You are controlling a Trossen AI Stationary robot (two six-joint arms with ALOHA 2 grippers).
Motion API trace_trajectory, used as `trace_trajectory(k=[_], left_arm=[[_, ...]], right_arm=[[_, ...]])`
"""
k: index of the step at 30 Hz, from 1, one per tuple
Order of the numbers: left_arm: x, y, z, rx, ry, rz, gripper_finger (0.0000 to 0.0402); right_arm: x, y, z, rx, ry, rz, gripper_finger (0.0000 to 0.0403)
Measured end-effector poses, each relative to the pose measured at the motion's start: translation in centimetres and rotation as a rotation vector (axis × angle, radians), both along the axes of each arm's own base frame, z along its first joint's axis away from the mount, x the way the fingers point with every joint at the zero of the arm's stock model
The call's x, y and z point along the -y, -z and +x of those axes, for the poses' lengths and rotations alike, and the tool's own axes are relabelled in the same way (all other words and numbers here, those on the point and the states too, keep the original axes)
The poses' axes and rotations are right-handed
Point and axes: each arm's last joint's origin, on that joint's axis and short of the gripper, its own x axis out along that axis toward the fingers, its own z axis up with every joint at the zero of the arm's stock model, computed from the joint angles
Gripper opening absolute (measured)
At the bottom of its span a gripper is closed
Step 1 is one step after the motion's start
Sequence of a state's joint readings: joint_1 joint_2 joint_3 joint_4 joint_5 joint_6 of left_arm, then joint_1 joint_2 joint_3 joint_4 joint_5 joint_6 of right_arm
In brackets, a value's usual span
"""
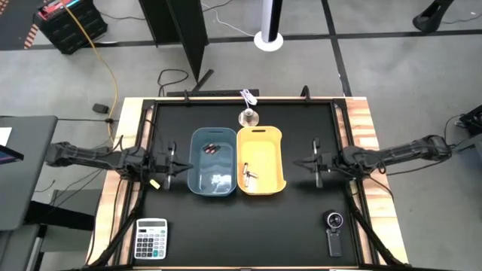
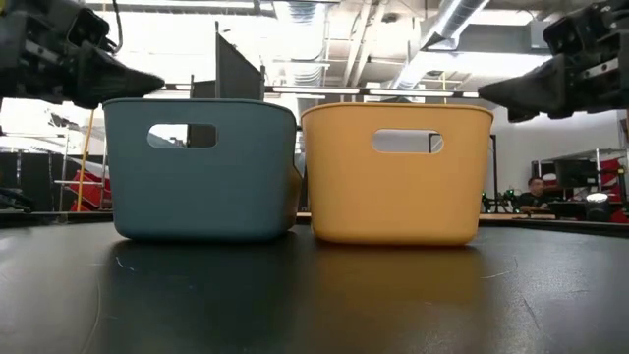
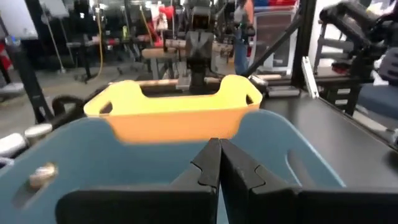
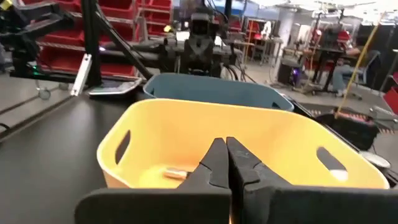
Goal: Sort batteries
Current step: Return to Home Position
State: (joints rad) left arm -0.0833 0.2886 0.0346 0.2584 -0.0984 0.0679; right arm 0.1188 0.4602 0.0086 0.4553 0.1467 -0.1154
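Two bins stand side by side mid-table: a blue bin and a yellow bin. Dark reddish batteries and pale ones lie on the blue bin's floor. Slender silvery batteries lie in the yellow bin, one showing in the right wrist view. My left gripper hovers just left of the blue bin, shut and holding nothing. My right gripper hovers right of the yellow bin, also shut and holding nothing.
A calculator lies near the table's near-left corner. A black handheld device with a round dial lies near-right. A small metal bell-like object with a white cord sits behind the bins. A person is seated in the room beyond.
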Motion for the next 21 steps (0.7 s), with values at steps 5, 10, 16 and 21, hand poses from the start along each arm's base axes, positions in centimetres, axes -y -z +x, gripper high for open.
trace_trajectory(k=[5, 10, 16, 21], left_arm=[[-0.3, 0.5, -0.7, 0.011, 0.001, -0.005, 0.0], [-0.5, 0.5, -1.7, 0.037, -0.001, 0.016, 0.0], [-0.4, 0.5, -1.8, 0.029, 0.039, 0.032, 0.0], [-0.4, 0.5, -1.9, 0.033, 0.053, 0.022, 0.0]], right_arm=[[0.5, -0.1, -0.6, 0.001, 0.019, -0.007, 0.0001], [1.0, 0.2, -1.4, -0.029, 0.061, 0.006, 0.0001], [1.2, 0.2, -2.2, -0.016, 0.066, 0.028, 0.0001], [1.1, 0.1, -2.7, 0.013, 0.021, 0.016, 0.0001]])
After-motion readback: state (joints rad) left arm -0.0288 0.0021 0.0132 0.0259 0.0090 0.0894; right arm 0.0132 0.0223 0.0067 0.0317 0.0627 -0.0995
